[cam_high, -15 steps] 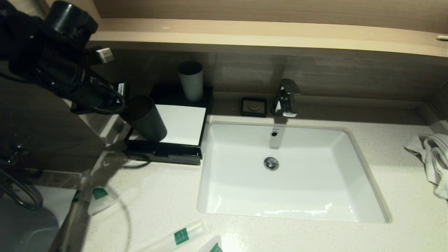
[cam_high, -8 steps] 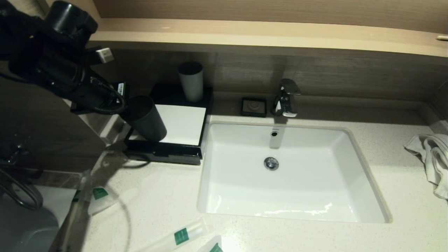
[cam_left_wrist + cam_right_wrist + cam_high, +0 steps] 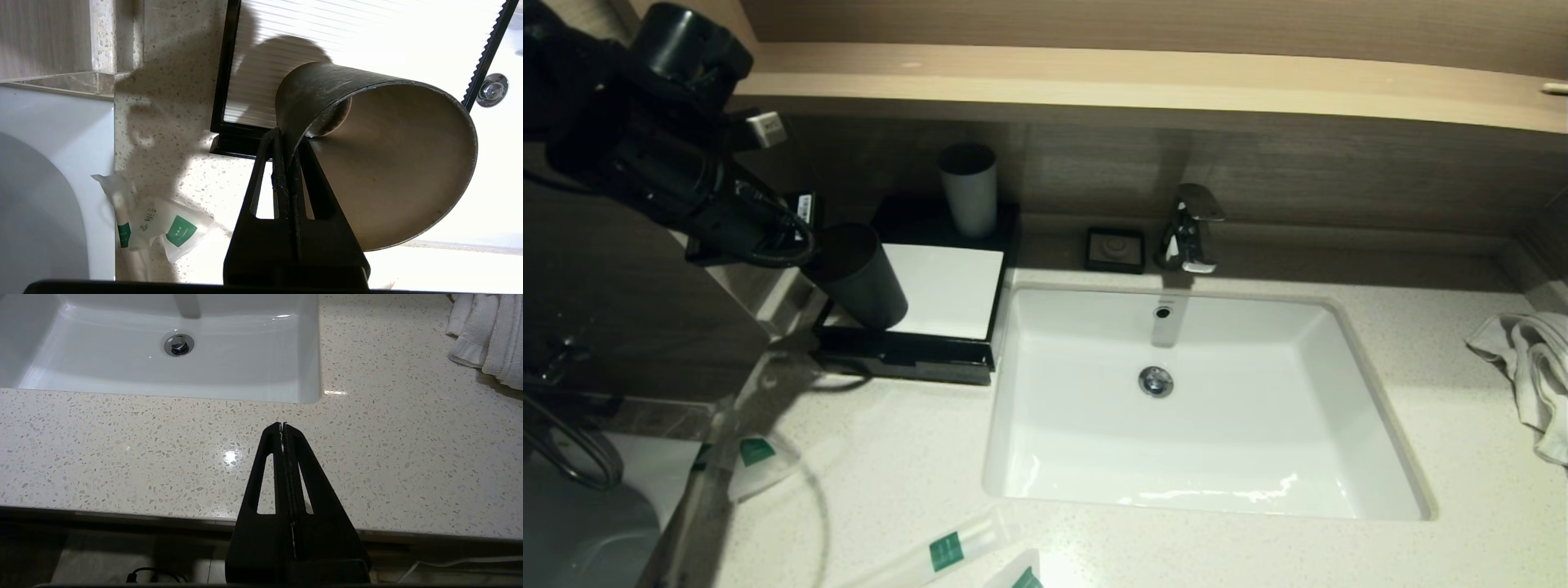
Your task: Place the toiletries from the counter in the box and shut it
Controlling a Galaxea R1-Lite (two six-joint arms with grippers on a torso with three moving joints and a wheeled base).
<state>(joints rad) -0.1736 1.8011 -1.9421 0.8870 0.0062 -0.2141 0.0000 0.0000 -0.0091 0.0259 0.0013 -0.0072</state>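
My left gripper (image 3: pixel 805 245) is shut on the rim of a dark cup (image 3: pixel 859 279), one finger inside and one outside, as the left wrist view shows (image 3: pixel 284 134). The cup (image 3: pixel 388 163) hangs tilted over the front left part of a black box (image 3: pixel 907 363) with a white ribbed top (image 3: pixel 367 41). Toiletry sachets with green labels lie on the counter: one at the left edge (image 3: pixel 756 452), two at the front edge (image 3: pixel 947 551), (image 3: pixel 1025 578). Two show in the left wrist view (image 3: pixel 179 230), (image 3: pixel 122 216). My right gripper (image 3: pixel 282 425) is shut and empty above the counter's front edge.
A grey cup (image 3: pixel 969 189) stands at the back of the box. The white sink (image 3: pixel 1347 384) fills the middle, with a faucet (image 3: pixel 1191 227) and a black soap dish (image 3: pixel 1115 248) behind it. A towel (image 3: pixel 1531 367) lies at the right. A wall stands close to the left.
My left gripper and the dark cup have shifted very slightly up and to the left. Nothing else has moved.
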